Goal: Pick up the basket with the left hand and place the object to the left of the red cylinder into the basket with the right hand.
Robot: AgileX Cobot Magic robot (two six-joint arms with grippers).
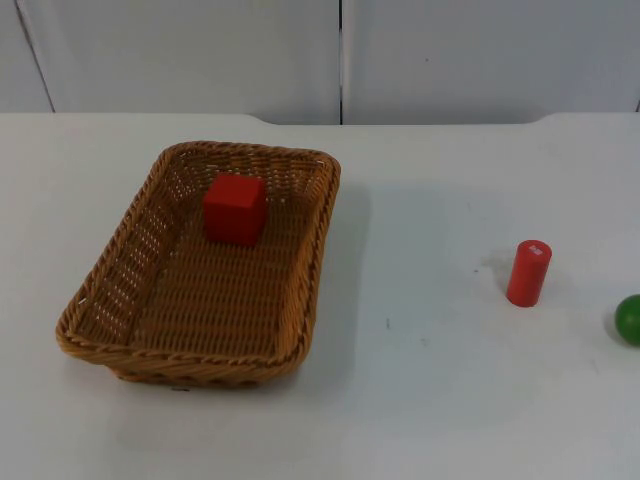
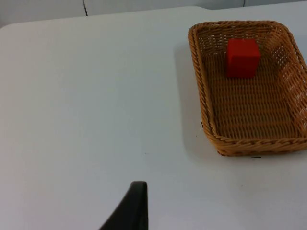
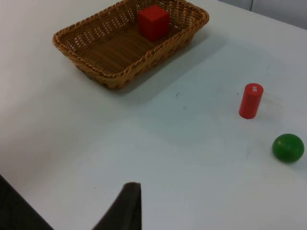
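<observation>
Where the white table (image 1: 440, 400) runs back to the grey wall (image 1: 480, 55), a wicker basket (image 1: 100, 340) sits flat on it at the robot's left side, long axis running away from the camera and slightly skewed. Its rim is free, with nothing gripping it. Inside, toward the far end and close to the back wall of the weave, stands a red cube (image 1: 235, 208), upright on the basket floor; the left wrist view shows the same basket (image 2: 206, 120) with the cube (image 2: 242, 57) near its far end, and the right wrist view shows the basket (image 3: 86, 67) and cube (image 3: 154, 22) from the other side. Well apart from the basket, on the robot's right side of the table, a red cylinder (image 1: 528, 273) stands upright, with a small pale mark on its top face; it stands upright on bare table in the right wrist view too (image 3: 250, 100). Just beyond it, nearer the table's right edge, lies a green ball (image 1: 629, 319), apart from the cylinder and not touching it, round and whole in the right wrist view (image 3: 288, 147). Both arms wait away from the objects: a black fingertip of the left gripper (image 2: 132, 206) hangs over bare table well left of the basket, and one of the right gripper (image 3: 127, 206) hangs over bare table near of the cylinder. The right gripper is spread open; whether the left one is spread or closed I cannot tell.
</observation>
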